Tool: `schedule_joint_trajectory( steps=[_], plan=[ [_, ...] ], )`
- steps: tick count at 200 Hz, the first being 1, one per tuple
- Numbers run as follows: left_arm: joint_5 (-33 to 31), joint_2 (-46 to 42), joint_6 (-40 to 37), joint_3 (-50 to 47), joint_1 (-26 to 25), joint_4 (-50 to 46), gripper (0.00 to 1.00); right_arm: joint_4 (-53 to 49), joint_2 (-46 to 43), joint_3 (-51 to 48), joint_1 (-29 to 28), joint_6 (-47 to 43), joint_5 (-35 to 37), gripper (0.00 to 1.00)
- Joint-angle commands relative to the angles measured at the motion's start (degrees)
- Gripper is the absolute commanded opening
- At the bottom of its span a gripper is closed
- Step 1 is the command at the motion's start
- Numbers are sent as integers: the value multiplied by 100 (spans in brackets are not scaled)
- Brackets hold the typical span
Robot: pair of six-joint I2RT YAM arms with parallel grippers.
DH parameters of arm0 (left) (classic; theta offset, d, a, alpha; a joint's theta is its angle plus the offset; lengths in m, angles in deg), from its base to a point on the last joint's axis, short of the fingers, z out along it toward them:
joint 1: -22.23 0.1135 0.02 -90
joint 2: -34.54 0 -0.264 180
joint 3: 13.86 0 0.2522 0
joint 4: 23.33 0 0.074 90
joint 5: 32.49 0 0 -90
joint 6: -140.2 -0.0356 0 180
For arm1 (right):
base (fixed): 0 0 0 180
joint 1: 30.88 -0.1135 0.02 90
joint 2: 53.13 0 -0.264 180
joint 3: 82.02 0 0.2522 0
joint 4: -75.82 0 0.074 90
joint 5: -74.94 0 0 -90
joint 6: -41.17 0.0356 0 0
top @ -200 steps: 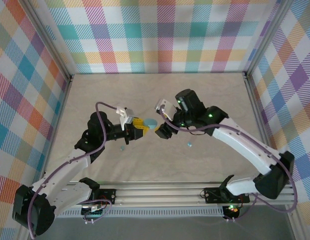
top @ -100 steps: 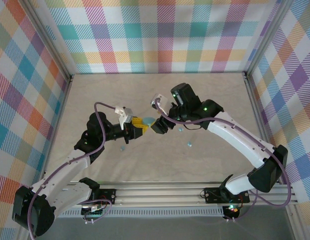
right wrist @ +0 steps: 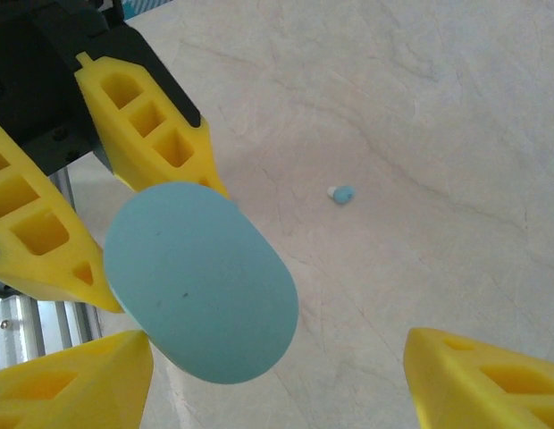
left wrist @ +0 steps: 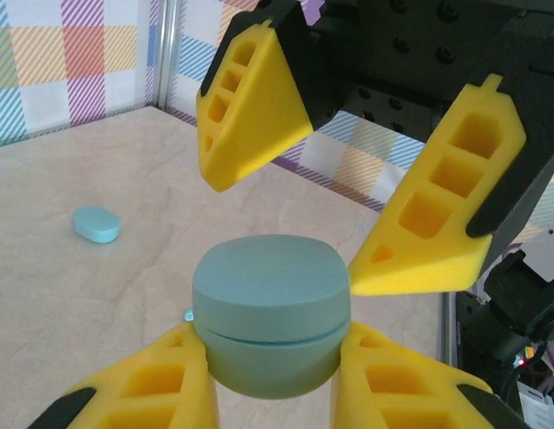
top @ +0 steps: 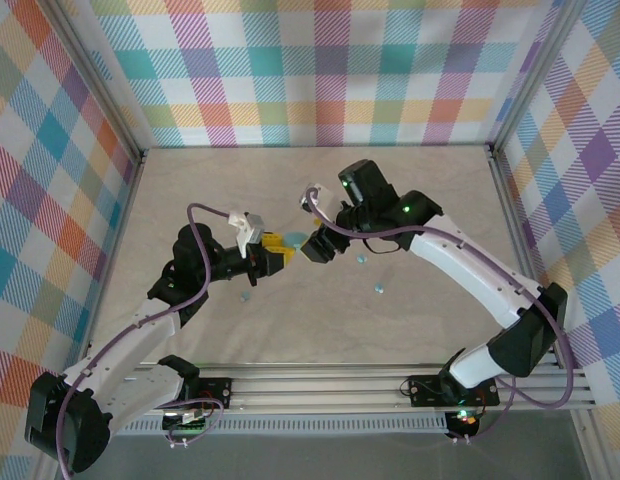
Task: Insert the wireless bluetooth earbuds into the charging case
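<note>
The rounded teal charging case [left wrist: 271, 313] is closed and pinched between the yellow fingers of my left gripper [left wrist: 271, 344], well above the table. From above, the case [top: 293, 240] sits at the left gripper [top: 280, 250]. My right gripper [top: 313, 248] hovers right at it, jaws spread wide; its fingers [left wrist: 250, 107] straddle the case top without touching. The right wrist view shows the case [right wrist: 201, 281] beside my open right gripper [right wrist: 277, 384]. Tiny teal earbuds lie loose on the table: one [top: 248, 296], another [top: 378, 290], a third [right wrist: 342, 193] with a white tip.
A small teal oval piece [left wrist: 96, 223] lies on the table beyond the case, and a similar piece [top: 362, 259] lies under the right forearm. Plaid walls and aluminium rails [top: 320, 385] enclose the beige tabletop [top: 420, 200].
The right gripper has moved left and slightly back, closing in on the case held by the left gripper. The left arm has barely shifted.
</note>
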Motion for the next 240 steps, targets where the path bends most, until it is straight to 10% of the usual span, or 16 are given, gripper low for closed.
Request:
schedule_joint_trajectory(
  steps=[1,164,240],
  plan=[
    [340,-28,102,-41,10,276,13,134,62,233,180,176,460,73],
    [-154,198,298,-660,5,1142,10,-315,-105,140,1030,1788,298,71],
    [-369,138,245,-835,7,1206,10,-475,866,-673,1225,1883,1649,40]
  ],
)
